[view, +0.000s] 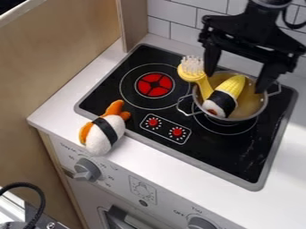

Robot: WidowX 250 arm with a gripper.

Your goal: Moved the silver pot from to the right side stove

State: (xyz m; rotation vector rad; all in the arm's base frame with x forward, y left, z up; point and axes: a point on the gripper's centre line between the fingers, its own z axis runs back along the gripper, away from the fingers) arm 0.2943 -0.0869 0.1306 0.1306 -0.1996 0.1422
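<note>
A black robot gripper [235, 83] hangs over a silver pot [240, 118] on the right side of a toy stovetop [233, 152], its two fingers spread apart, one toward the left of the pot and the other at its right. Whether either finger touches the metal cannot be told from this angle. The pot sits upright on the right burner [210, 126], covering part of its ring, with one wire handle pointing left and the other right. Inside it lie a yellow toy ear of corn [234, 85] and, nearer, a white-ended piece with a black band [220, 103]; a yellow brush [190, 73] leans out over the far left rim, white bristles up. The left burner [154, 85] shows a red center, and two red dials [154, 122] mark the panel at the near side of the stovetop. To the near left, a plush shrimp sushi [105, 133], wrapped in a black band, rests across the stovetop's edge and the white counter [143, 156]. Gray knobs [87, 170] line the front below; white tiles [182, 32] back the scene.
</note>
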